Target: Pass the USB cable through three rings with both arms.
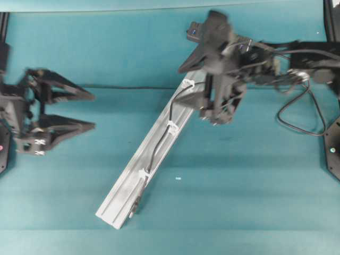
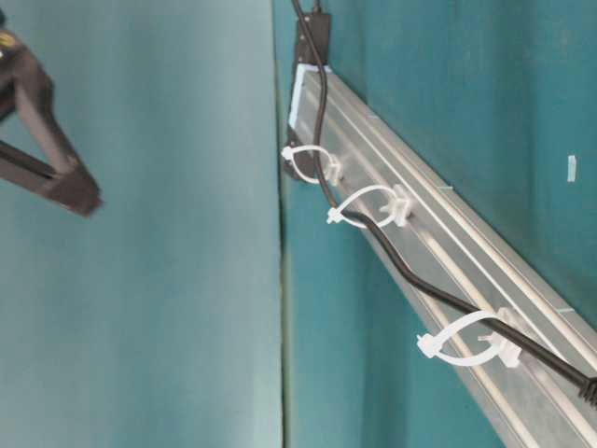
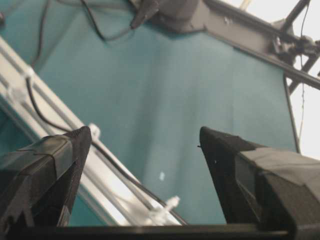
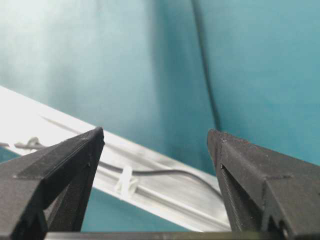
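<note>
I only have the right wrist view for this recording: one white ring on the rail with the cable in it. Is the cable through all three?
Observer: Yes. In the table-level view the USB cable runs through all three rings along the rail.
Operator: Is the left gripper holding the cable's end?
Observer: No. Overhead, the left gripper is open and empty at the left edge, well clear of the rail.

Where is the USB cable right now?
Overhead, the USB cable lies mid-table along the silver rail, threaded through all three white rings, plug near the rail's lower end.
</note>
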Controlling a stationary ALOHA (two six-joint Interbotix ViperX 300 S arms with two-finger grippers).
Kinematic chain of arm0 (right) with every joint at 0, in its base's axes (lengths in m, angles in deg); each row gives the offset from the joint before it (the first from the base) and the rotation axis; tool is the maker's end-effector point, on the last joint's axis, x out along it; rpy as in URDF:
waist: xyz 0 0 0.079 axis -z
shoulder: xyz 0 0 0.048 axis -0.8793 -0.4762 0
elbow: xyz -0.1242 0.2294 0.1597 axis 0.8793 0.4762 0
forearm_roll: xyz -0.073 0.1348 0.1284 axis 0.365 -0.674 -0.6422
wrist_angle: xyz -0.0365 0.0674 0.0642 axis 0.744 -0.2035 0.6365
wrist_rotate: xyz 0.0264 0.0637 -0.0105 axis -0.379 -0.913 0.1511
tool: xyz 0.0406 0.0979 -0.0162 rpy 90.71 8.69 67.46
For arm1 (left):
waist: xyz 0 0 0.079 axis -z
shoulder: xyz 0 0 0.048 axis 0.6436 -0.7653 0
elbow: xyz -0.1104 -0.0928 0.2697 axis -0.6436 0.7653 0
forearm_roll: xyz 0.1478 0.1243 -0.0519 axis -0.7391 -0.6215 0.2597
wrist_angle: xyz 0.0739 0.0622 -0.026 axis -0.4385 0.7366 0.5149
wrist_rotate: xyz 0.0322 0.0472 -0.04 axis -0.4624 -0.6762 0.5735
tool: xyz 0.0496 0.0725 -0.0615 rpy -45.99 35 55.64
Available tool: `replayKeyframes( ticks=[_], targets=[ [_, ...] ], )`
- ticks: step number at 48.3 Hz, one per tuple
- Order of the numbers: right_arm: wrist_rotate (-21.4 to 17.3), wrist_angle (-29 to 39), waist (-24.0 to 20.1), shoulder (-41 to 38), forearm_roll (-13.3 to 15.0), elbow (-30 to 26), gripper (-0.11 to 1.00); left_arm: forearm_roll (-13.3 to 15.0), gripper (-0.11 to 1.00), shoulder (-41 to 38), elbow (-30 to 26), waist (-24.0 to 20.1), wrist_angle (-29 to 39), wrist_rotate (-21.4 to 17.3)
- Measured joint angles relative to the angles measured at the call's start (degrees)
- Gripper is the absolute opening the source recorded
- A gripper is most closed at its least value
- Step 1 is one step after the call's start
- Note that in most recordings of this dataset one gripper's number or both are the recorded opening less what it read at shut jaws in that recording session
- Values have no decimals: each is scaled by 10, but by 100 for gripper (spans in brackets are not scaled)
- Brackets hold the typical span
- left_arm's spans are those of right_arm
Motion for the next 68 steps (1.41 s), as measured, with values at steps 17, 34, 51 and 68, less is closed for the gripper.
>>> replayKeyframes(
  ticks=[17, 34, 51, 68],
  targets=[
    [0, -23, 32, 119, 1, 54, 85, 0, 94, 48, 6, -33, 10, -52],
    [-1, -99, 33, 221, 1, 146, 85, 0, 94, 74, 6, -70, 11, -93],
    [-39, -110, 32, 275, -1, 200, 85, 0, 94, 108, 6, -71, 42, -119],
    [-112, -133, 5, 363, -2, 283, 85, 0, 94, 123, 6, -71, 59, -119]
  ],
)
